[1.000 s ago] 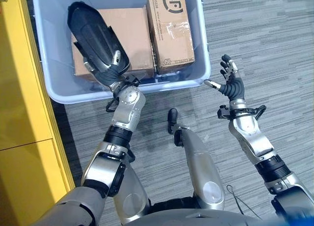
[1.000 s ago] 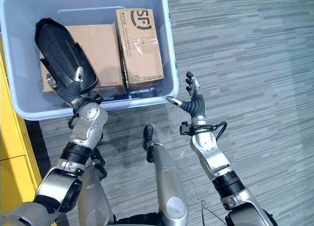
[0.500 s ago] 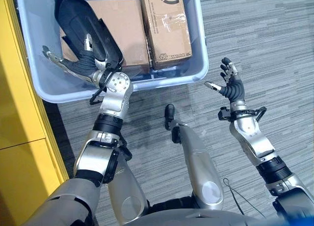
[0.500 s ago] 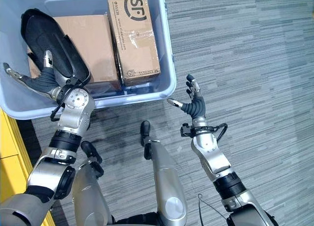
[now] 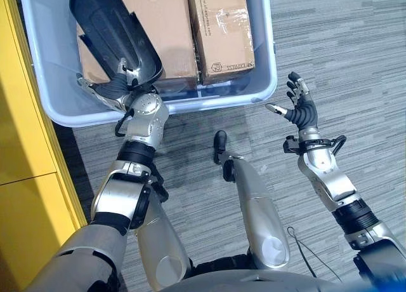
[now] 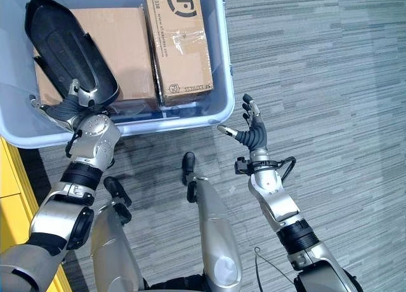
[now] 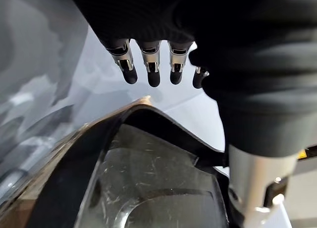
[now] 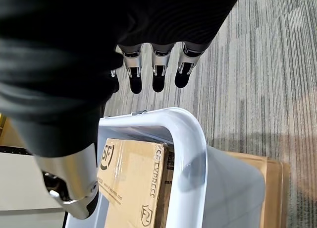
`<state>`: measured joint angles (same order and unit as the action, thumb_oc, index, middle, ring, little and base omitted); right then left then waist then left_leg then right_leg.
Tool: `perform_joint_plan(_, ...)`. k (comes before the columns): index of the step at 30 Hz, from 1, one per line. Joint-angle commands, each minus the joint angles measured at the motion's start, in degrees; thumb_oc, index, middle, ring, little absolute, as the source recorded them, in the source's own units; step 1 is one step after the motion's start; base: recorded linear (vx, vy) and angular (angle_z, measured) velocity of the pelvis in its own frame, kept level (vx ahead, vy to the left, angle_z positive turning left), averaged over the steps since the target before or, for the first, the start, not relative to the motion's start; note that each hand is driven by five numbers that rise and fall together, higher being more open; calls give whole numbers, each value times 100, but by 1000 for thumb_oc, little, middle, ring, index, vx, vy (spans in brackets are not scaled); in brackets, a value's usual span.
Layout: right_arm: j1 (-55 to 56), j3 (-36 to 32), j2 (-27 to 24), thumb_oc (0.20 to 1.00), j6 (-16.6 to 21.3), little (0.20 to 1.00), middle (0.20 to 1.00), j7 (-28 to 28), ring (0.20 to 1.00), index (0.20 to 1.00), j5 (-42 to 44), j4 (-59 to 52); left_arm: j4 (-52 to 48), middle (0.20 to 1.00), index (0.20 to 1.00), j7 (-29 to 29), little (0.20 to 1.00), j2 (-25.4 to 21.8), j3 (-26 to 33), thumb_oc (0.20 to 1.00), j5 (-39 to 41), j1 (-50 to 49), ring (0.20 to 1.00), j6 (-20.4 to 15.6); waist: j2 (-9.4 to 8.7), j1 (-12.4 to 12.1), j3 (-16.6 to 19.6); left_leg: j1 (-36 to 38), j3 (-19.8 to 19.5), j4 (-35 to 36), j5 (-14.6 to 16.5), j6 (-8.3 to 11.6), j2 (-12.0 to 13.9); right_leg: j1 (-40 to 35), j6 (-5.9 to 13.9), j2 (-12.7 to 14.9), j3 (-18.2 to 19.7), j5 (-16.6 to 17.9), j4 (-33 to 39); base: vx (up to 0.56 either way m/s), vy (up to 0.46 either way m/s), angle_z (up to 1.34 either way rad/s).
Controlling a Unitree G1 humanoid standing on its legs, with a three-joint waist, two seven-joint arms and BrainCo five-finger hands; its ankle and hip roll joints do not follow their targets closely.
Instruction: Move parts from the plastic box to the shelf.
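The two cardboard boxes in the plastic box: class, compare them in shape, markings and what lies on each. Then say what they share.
The wide cardboard box is broader and plain on top; the narrow cardboard box is slimmer, with dark print and clear tape across it. A black part lies on the wide box; nothing lies on the narrow one. The left hand is by the wide box, the right hand is over the floor. Both are brown and lie flat, side by side, in the plastic box.

Plastic box [image 5: 266,82] on a cardboard box; two cardboard boxes [image 5: 162,32] side by side inside, black part [image 5: 111,28] on the left one.
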<state>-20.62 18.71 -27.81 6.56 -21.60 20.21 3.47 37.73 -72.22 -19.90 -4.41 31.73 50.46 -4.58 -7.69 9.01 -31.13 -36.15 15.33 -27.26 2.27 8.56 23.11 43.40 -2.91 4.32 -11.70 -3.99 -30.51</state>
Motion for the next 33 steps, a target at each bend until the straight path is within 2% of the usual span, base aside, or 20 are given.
perform_joint_plan(1, -132, -79, 63, 1000, 113, 1000, 1000, -16, 1000, 1000, 66, -327, 148, 1000, 1000, -132, 1000, -313, -28, 1000, 415, 11, 1000, -109, -663, -37, 134, -633, -157, -806, 306, 75, 30, -198, 738, 298, -103, -178, 60, 8, 18, 7)
perform_joint_plan(4, -170, -58, 57, 1000, 41, 1000, 1000, -79, 1000, 1000, 107, -321, 285, 1000, 1000, -234, 1000, -288, -5, 1000, 800, 59, 1000, -144, -675, -41, 134, -693, -185, -833, 312, 70, 5, -159, 735, 300, -105, -190, 25, 2, 4, 2)
perform_joint_plan(9, -222, -5, -7, 1000, 64, 1000, 1000, -126, 1000, 1000, 210, -263, 522, 1000, 1000, -211, 1000, -466, -98, 1000, 89, 233, 1000, 260, -739, -52, 134, -767, -233, -901, 344, 50, 15, -113, 729, 317, -163, -206, -73, 6, -3, 0)
perform_joint_plan(12, -210, 10, -50, 1000, 41, 1000, 1000, -115, 1000, 1000, 256, -252, 617, 1000, 1000, -64, 1000, -646, -252, 1000, -494, 305, 1000, 699, -736, -48, 134, -782, -231, -941, 365, 32, 23, -92, 715, 314, -153, -215, -122, 9, 11, 0)
perform_joint_plan(13, -203, 13, -67, 1000, 26, 1000, 1000, -100, 1000, 1000, 257, -244, 644, 1000, 1000, -57, 1000, -721, -303, 1000, -757, 337, 1000, 840, -727, -40, 134, -794, -227, -965, 386, 21, 22, -73, 706, 315, -141, -228, -150, 25, 41, 0)
perform_joint_plan(15, -190, 9, -128, 1000, -28, 1000, 1000, -40, 1000, 1000, 303, -250, 701, 1000, 1000, 157, 1000, -927, -473, 1000, -1612, 403, 1000, 1430, -706, -28, 134, -813, -226, -1010, 407, 10, 22, -45, 692, 309, -111, -243, -194, 21, 51, -2)
perform_joint_plan(16, -171, 1, -164, 1000, -33, 1000, 1000, -9, 1000, 1000, 324, -258, 730, 1000, 1000, 152, 1000, -1041, -598, 1000, -1828, 452, 1000, 1585, -699, -27, 134, -827, -220, -1031, 414, 1, 33, -29, 677, 316, -110, -258, -233, 18, 48, -2)
perform_joint_plan(18, -132, -1, -239, 1000, -52, 1000, 1000, 58, 1000, 1000, 372, -274, 741, 1000, 1000, 193, 1000, -1228, -780, 1000, -2414, 464, 1000, 1802, -662, -27, 134, -835, -205, -1058, 434, -18, 25, -1, 658, 320, -88, -281, -287, 19, 52, -2)
perform_joint_plan(20, -89, 37, -299, 1000, -16, 1000, 1000, 105, 1000, 1000, 375, -256, 740, 1000, 1000, 167, 1000, -1365, -913, 1000, -2990, 435, 1000, 1849, -620, -31, 134, -823, -185, -1049, 440, -28, 19, 3, 638, 330, -66, -301, -300, 12, 87, -3)
perform_joint_plan(21, -55, 92, -348, 1000, 69, 1000, 1000, 157, 1000, 1000, 338, -208, 747, 1000, 1000, 272, 1000, -1556, -1163, 1000, -3882, 385, 1000, 1997, -552, -27, 134, -818, -145, -1044, 438, -38, 9, 20, 615, 340, -36, -310, -312, 3, 101, 0)
perform_joint_plan(24, -33, 138, -360, 1000, 146, 1000, 1000, 175, 1000, 1000, 310, -138, 746, 1000, 1000, 373, 1000, -1649, -1355, 1000, -4451, 365, 1000, 2035, -491, -27, 134, -798, -106, -984, 404, -32, -2, 32, 607, 355, -14, -304, -290, -7, 62, -4)
perform_joint_plan(27, -34, 153, -356, 1000, 168, 1000, 1000, 185, 1000, 1000, 276, -108, 718, 1000, 1000, 356, 1000, -1654, -1397, 1000, -4628, 346, 1000, 1981, -463, -30, 134, -796, -94, -956, 387, -27, -15, 43, 605, 363, -6, -305, -286, -7, 21, -7)
perform_joint_plan(29, 16, 179, -353, 1000, 199, 1000, 1000, 152, 1000, 1000, 199, -61, 563, 1000, 1000, 168, 1000, -1653, -1458, 1000, -4830, 188, 1000, 1759, -369, -62, 134, -778, -85, -896, 354, -20, -67, 39, 598, 391, 5, -310, -253, -12, 30, -4)
perform_joint_plan(33, 25, 207, -312, 1000, 177, 1000, 1000, 84, 1000, 1000, 14, 0, 448, 1000, 1000, 160, 1000, -1471, -1365, 1000, -4277, -111, 1000, 1464, -263, -105, 134, -759, -100, -850, 326, -22, -132, 38, 595, 412, 13, -330, -237, -9, 27, 0)
